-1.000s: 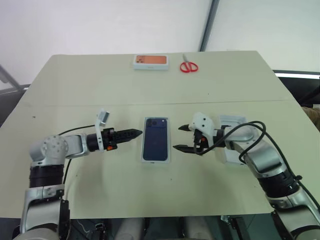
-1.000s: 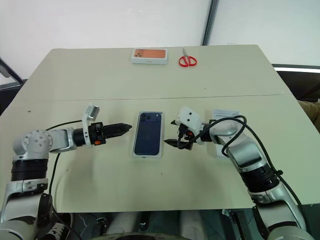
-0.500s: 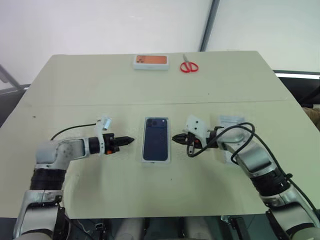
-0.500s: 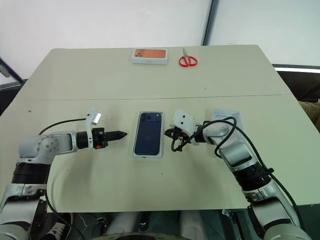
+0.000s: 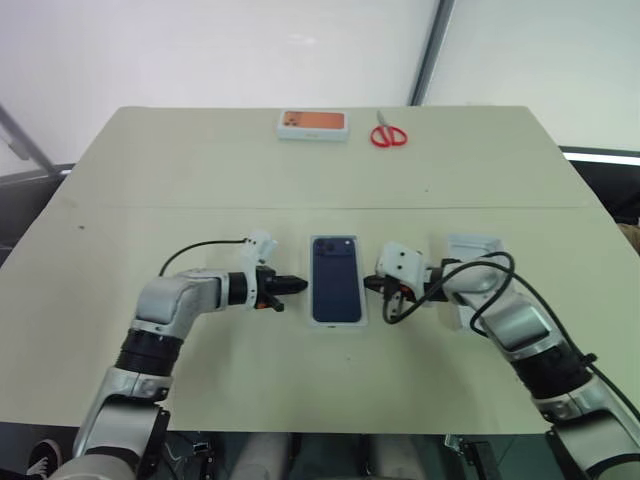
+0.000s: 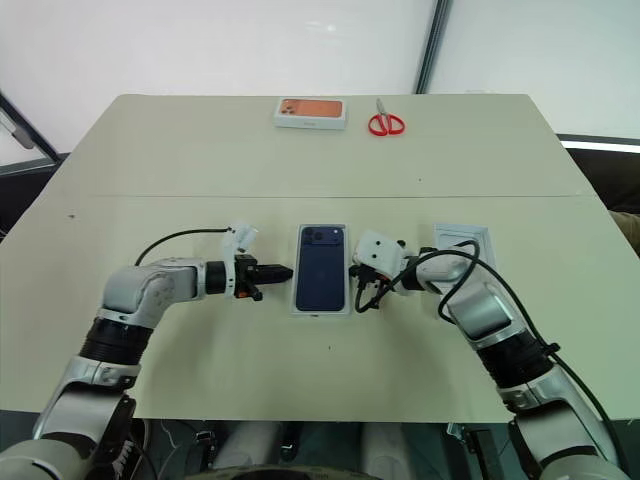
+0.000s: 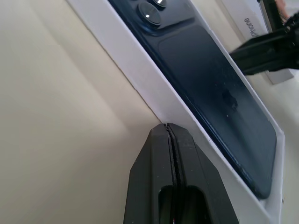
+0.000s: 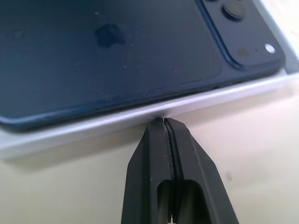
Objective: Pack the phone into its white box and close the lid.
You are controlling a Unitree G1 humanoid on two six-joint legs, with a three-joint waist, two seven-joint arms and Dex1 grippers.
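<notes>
The dark navy phone [image 5: 336, 280] lies back up inside the shallow white box [image 5: 337, 322] at the table's middle, its camera bump at the far end. My left gripper [image 5: 303, 286] is shut, and its tips meet the box's left wall [image 7: 140, 70]. From the other side my right gripper [image 5: 370, 284] is shut too, its tips against the box's right wall [image 8: 93, 126]. Neither gripper holds anything. The lid [image 5: 470, 246] rests on the table to the right of the box, partly hidden by my right arm.
An orange-topped white box [image 5: 313, 124] and red scissors [image 5: 389, 135] lie at the table's far edge. A seam crosses the tabletop [image 5: 150, 207] beyond the box. Black cables loop over both forearms.
Both grippers went from open to shut. The left one moved right and down to the box's left wall; the right one sank to its right wall. The camera view shifted.
</notes>
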